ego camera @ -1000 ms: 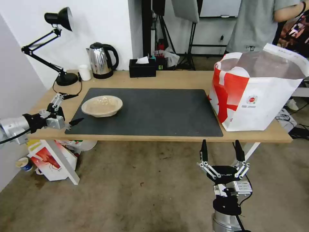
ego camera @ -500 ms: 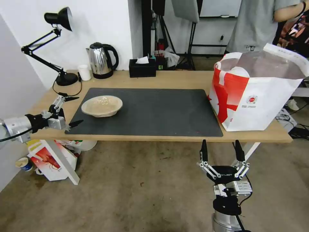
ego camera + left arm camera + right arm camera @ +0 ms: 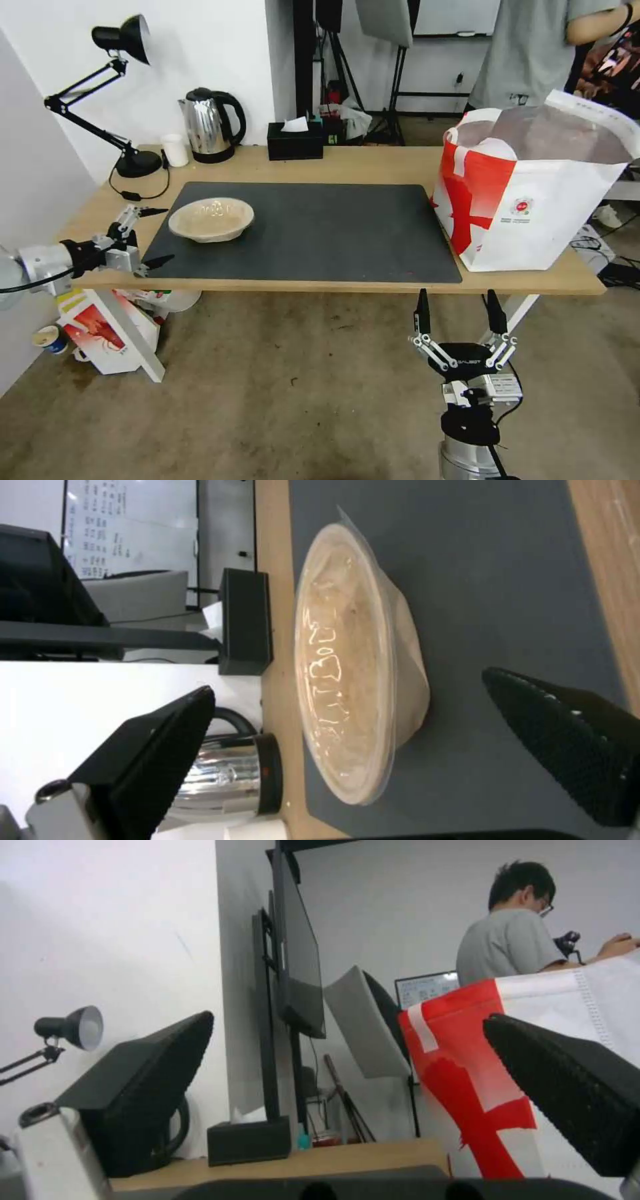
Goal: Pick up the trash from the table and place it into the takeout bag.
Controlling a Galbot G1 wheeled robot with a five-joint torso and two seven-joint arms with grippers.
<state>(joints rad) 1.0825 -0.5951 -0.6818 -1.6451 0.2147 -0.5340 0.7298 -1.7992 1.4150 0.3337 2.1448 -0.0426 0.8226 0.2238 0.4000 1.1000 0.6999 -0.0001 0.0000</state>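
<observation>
A shallow tan pulp bowl (image 3: 211, 219), the trash in view, sits on the left part of the dark grey mat (image 3: 313, 233) on the table (image 3: 373, 163). My left gripper (image 3: 157, 236) is open at the mat's left edge, just left of the bowl and apart from it. In the left wrist view the bowl (image 3: 353, 670) lies ahead between the spread fingers (image 3: 567, 740). The takeout bag (image 3: 533, 193) stands open at the table's right end. My right gripper (image 3: 457, 311) hangs open below the table's front edge, empty; its wrist view shows the bag (image 3: 533, 1080).
A desk lamp (image 3: 113, 93), a kettle (image 3: 210, 125), a small white cup (image 3: 175, 150) and a black tissue box (image 3: 295, 140) line the back of the table. A white box with a red crayfish print (image 3: 107, 333) sits on the floor by the left table leg.
My left gripper has moved down and slightly right, closer to the mat's left edge and the bowl. The right arm, bowl and bag have not moved.
</observation>
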